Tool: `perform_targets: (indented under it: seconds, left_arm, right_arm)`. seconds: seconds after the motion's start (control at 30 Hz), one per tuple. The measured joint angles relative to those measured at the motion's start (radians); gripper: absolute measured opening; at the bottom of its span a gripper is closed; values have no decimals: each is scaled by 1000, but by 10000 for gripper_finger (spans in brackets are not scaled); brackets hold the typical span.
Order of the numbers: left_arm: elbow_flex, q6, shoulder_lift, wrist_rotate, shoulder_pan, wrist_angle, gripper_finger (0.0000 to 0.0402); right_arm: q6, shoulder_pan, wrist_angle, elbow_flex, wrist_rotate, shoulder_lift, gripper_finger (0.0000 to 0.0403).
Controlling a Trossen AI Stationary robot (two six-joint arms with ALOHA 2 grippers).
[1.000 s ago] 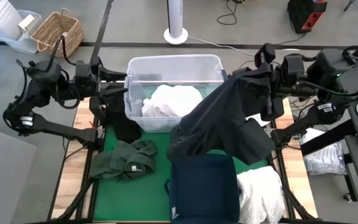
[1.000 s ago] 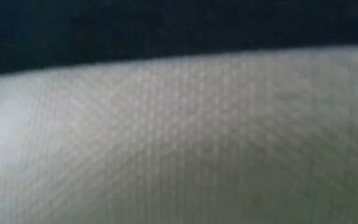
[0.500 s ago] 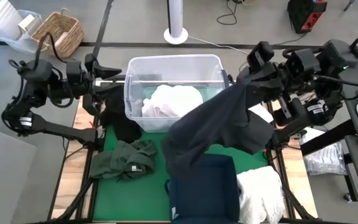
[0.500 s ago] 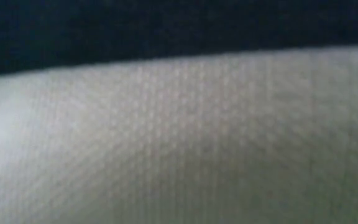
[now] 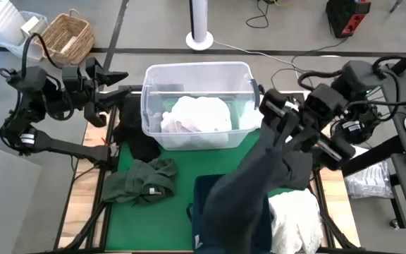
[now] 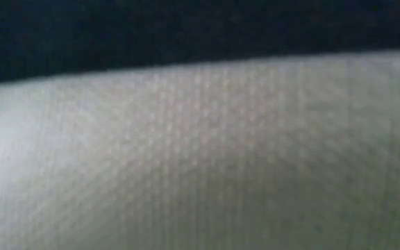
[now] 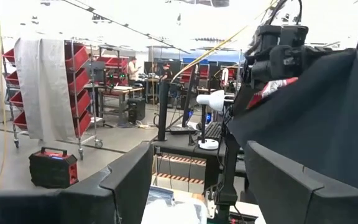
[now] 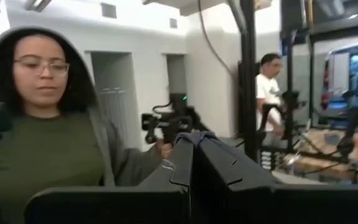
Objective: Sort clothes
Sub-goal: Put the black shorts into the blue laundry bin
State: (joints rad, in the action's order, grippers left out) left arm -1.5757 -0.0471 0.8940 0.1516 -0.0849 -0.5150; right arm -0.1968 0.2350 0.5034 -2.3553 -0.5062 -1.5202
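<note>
Fabric fills my low view: white weave pressed against that camera, with a dark band above it. Nearest me on the high view, the navy bin (image 5: 220, 215) sits at the table's front edge with a white garment (image 5: 298, 219) heaped just beside it on the right. A dark garment (image 5: 249, 194) hangs from my right gripper (image 5: 277, 120), whose fingers are clenched on it, and its lower folds drape over the bin. A second ago that cloth was spread wide farther back, covering the tub's right corner; since then my right arm has swung toward the front and the cloth has gathered into a narrower drop. On the green mat (image 5: 182, 169), left of the bin, the dark green garment (image 5: 141, 180) has not moved. Behind it the clear tub (image 5: 196, 74) holds white clothes (image 5: 196, 116), now fully uncovered. A black garment (image 5: 134, 130) lies against the tub's left wall. My left gripper (image 5: 115, 76) has pulled back left of the tub, fingers spread and empty.
</note>
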Motion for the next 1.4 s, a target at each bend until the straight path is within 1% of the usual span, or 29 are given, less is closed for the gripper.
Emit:
perform_targets:
  seconds: [0.1,0.17,0.4,0.6,0.73,1.0,1.4]
  left_arm:
    - [0,-7,0,0,0,0,232]
    - [0,-10,0,0,0,0,232]
    - [0,-17,1,0,0,-1,232]
    - [0,-26,1,0,0,-1,232]
    - [0,-26,1,0,0,-1,232]
    - [0,-26,6,-1,0,-5,232]
    - [0,-18,10,-1,0,-12,232]
  right_arm:
    - [-21,12,43,0,12,-6,8]
    - [-25,16,83,0,51,-10,9]
    - [-2,21,313,1,193,-32,9]
    - [22,22,448,2,245,-52,9]
    - [40,39,496,2,248,-72,9]
    - [-8,101,533,4,231,-103,9]
    - [-234,177,524,9,-24,-158,9]
